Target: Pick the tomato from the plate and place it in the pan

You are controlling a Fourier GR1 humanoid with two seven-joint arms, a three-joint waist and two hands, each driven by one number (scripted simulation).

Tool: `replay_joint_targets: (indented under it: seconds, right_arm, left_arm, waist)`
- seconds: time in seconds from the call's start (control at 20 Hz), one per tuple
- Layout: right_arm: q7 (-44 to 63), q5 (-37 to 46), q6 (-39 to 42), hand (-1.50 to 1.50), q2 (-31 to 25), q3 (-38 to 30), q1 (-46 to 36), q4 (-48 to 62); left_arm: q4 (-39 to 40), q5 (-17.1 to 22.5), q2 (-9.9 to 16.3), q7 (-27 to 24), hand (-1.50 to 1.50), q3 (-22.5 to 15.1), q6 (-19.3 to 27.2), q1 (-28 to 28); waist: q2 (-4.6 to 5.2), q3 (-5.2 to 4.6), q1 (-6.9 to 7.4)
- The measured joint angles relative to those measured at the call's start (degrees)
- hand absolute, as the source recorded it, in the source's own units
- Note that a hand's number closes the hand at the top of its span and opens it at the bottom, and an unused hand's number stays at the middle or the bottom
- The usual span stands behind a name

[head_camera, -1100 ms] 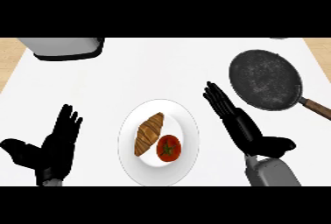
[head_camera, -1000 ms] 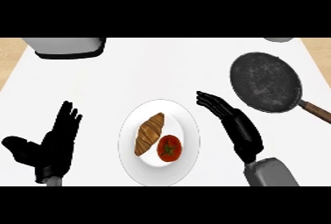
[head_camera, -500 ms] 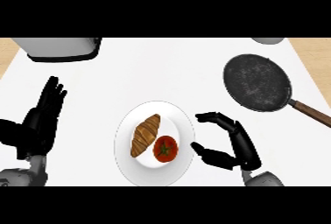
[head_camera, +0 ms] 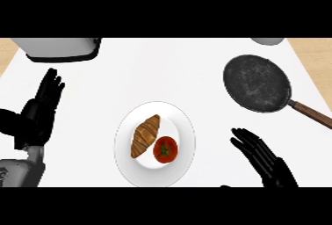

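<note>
The left hand (head_camera: 37,115) is seen resting at the left edge, fingers straight. On the white table (head_camera: 168,70), a smooth white plate (head_camera: 183,118) carries a ridged croissant (head_camera: 145,135) and the tomato (head_camera: 165,149), touching. The tomato is judged light, round, glossy, bruisable; sides to be pinched. The right hand (head_camera: 265,158) lies spread near it. The matte black pan (head_camera: 257,82) sits far right.

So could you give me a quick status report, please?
Both hands open: left resting, right beside plate. Tomato on plate by croissant. Pan unobstructed.

Bare counter (head_camera: 194,83) between plate (head_camera: 183,132) and pan (head_camera: 257,83); croissant (head_camera: 145,135) seemingly touching tomato (head_camera: 165,149).
</note>
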Motion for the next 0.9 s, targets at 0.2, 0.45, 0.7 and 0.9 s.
replay_joint_targets:
  seconds: [0.2,0.45,0.7,0.9]
  right_arm:
    - [12.8,7.3,6.3,-1.5,-5.8,0.3,2.7,-11.2]
    - [30.7,16.0,16.6,-1.5,-5.9,4.0,0.2,-24.2]
    - [44.7,18.9,26.4,-1.5,-0.9,8.9,-10.9,-25.2]
    - [53.3,21.6,32.8,-1.5,6.9,15.0,-18.9,-23.4]
  left_arm:
    - [1.4,-0.8,-0.8,-0.8,0.0,-0.4,0.0,-1.0]
    - [2.6,-0.9,-1.6,-1.0,0.0,-0.5,-1.1,-2.3]
    - [3.9,-1.8,-2.9,-1.8,0.0,-1.0,-1.8,-3.3]
    - [4.3,-2.1,-3.1,-1.3,0.0,0.0,-2.7,-4.2]
  waist:
    - [0.11,-0.12,0.28]
    - [0.33,-0.06,1.75]
    - [0.46,0.02,2.8]
    - [0.48,0.11,3.1]
